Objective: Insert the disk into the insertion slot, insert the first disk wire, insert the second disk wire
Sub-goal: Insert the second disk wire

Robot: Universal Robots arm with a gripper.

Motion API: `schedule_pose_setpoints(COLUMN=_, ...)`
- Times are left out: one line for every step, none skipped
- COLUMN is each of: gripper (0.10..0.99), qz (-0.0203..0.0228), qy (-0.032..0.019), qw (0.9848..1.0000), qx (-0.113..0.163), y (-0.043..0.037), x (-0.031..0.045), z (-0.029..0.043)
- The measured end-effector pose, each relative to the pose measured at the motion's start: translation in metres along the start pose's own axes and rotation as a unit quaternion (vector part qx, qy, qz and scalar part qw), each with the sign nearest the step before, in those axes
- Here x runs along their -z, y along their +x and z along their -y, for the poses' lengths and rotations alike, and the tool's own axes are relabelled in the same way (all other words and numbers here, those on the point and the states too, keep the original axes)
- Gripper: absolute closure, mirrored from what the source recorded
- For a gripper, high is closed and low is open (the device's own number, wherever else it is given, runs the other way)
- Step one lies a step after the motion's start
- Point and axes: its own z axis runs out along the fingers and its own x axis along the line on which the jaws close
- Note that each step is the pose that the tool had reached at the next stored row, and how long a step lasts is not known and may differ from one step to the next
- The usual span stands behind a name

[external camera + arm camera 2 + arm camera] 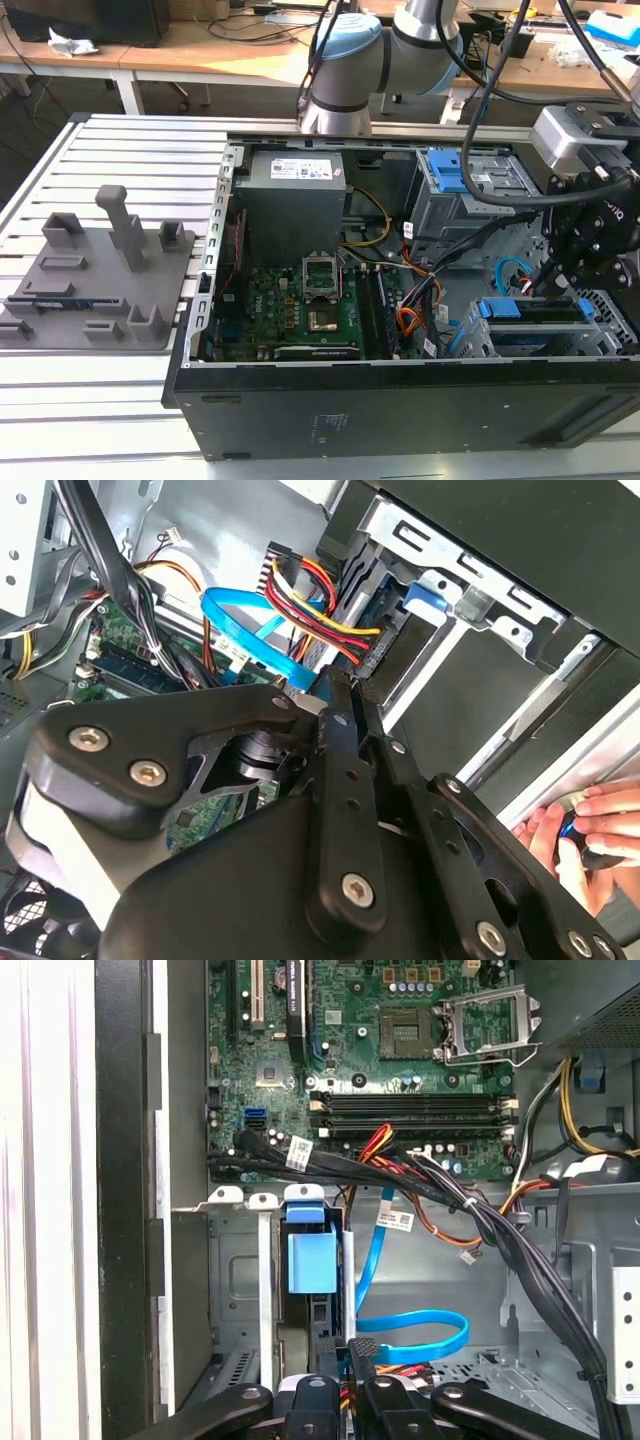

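The disk lies in the insertion slot at the case's front corner on the exterior view's right; its blue frame faces the first wrist view. My gripper hangs just above the disk's back edge. In both wrist views its fingers stand pressed together, shut where the end of the second disk wire, a light blue loop, runs under them. The first disk wire, red among yellow and black strands, runs to the drive's back beside the fingertips.
A person's hand rests outside the case wall. Inside the case lie the motherboard, the power supply and a taller cage with a blue latch. A thick black cable bundle crosses nearby. A grey fixture stands on the slatted table.
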Motion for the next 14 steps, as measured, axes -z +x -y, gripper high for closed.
schedule_pose_setpoints(gripper=0.925, qz=0.0000, qy=0.0000, qw=1.0000, qx=0.000, y=0.0002, x=-0.0002, z=0.0002)
schedule_pose_setpoints(gripper=0.925, qz=0.0000, qy=0.0000, qw=1.0000, qx=0.000, y=0.0004, x=-0.0004, z=0.0004)
schedule_pose_setpoints(gripper=0.925, qz=0.0001, qy=0.0000, qw=1.0000, qx=0.000, y=0.0006, x=-0.0007, z=0.0007)
schedule_pose_setpoints(gripper=0.925, qz=0.0001, qy=0.0000, qw=1.0000, qx=0.000, y=0.0009, x=-0.0011, z=0.0010)
schedule_pose_setpoints(gripper=0.925, qz=0.0000, qy=0.0000, qw=1.0000, qx=0.000, y=0.0010, x=-0.0012, z=0.0011)
schedule_pose_setpoints(gripper=0.925, qz=0.0000, qy=0.0000, qw=1.0000, qx=0.000, y=0.0011, x=-0.0015, z=0.0012)
schedule_pose_setpoints(gripper=0.925, qz=0.0000, qy=0.0000, qw=1.0000, qx=0.000, y=0.0013, x=-0.0018, z=0.0013)
schedule_pose_setpoints(gripper=0.925, qz=-0.0001, qy=0.0000, qw=1.0000, qx=0.000, y=0.0015, x=-0.0022, z=0.0014)
schedule_pose_setpoints(gripper=0.925, qz=0.0000, qy=0.0000, qw=1.0000, qx=0.000, y=0.0015, x=-0.0026, z=0.0015)
schedule_pose_setpoints(gripper=0.925, qz=0.0000, qy=0.0000, qw=1.0000, qx=0.000, y=0.0015, x=-0.0030, z=0.0015)
schedule_pose_setpoints(gripper=0.925, qz=0.0000, qy=0.0000, qw=1.0000, qx=0.000, y=0.0016, x=-0.0035, z=0.0015)
schedule_pose_setpoints(gripper=0.925, qz=0.0000, qy=0.0000, qw=1.0000, qx=-0.001, y=0.0016, x=-0.0040, z=0.0015)
schedule_pose_setpoints(gripper=0.925, qz=0.0000, qy=0.0000, qw=1.0000, qx=-0.001, y=0.0017, x=-0.0046, z=0.0016)
schedule_pose_setpoints(gripper=0.925, qz=0.0000, qy=0.0000, qw=1.0000, qx=-0.001, y=0.0018, x=-0.0048, z=0.0016)
